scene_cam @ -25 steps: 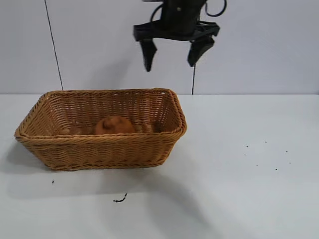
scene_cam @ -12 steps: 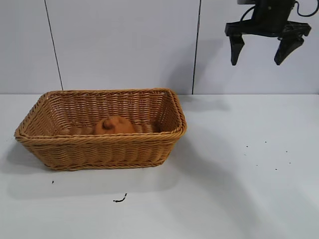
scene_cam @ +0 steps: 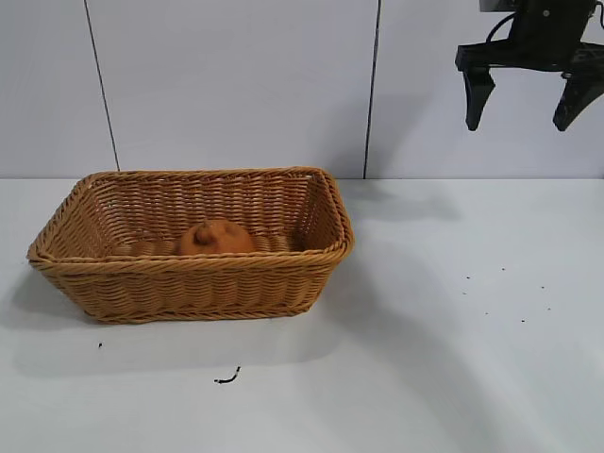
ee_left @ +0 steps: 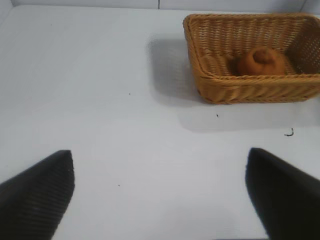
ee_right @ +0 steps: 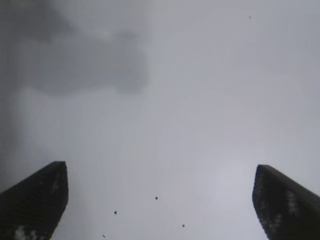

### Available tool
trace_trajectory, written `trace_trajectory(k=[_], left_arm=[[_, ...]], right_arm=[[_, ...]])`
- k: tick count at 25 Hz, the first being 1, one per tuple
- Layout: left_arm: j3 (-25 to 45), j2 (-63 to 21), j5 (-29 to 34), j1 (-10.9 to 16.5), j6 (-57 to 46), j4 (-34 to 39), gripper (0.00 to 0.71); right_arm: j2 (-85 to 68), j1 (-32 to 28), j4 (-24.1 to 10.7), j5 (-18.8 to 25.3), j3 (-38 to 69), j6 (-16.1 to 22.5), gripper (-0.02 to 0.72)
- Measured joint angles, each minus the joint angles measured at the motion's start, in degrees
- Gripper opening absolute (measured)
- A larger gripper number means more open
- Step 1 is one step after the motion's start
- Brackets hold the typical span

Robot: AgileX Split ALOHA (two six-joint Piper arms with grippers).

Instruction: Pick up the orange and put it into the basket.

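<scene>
Orange [scene_cam: 216, 237] lies inside the basket [scene_cam: 189, 283] on the white desk [scene_cam: 453, 359]. The right claw [scene_cam: 522, 106] hangs high above the desk (well apart from the basket), wide open and empty. The left claw [ee_left: 160, 195] is also spread wide, holding nothing.

The orange [scene_cam: 216, 237] sits low in the basket [scene_cam: 193, 260], its base hidden behind the near woven wall in the exterior view. The right gripper [scene_cam: 522, 100] is cut off by that picture's top edge, its arm unseen. In the left wrist view the basket's far end runs past the frame edge.
</scene>
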Motion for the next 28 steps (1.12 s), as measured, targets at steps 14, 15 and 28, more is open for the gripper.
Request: trace_trajectory(k=[14, 15, 28], left_arm=[[0.0, 0.0, 0.0, 0.0, 0.0, 0.0, 0.666], [0.0, 0.0, 0.0, 0.0, 0.0, 0.0, 0.666], [0.0, 0.0, 0.0, 0.0, 0.0, 0.0, 0.666]], right_arm=[[-40.24, 0.0, 3.52, -0.42, 47.19, 0.0, 0.694], [-42.84, 0.0, 3.52, -1.39, 50.96, 0.0, 0.694], [-83.06, 0.0, 3.52, -11.3, 67.14, -3.48, 0.694]])
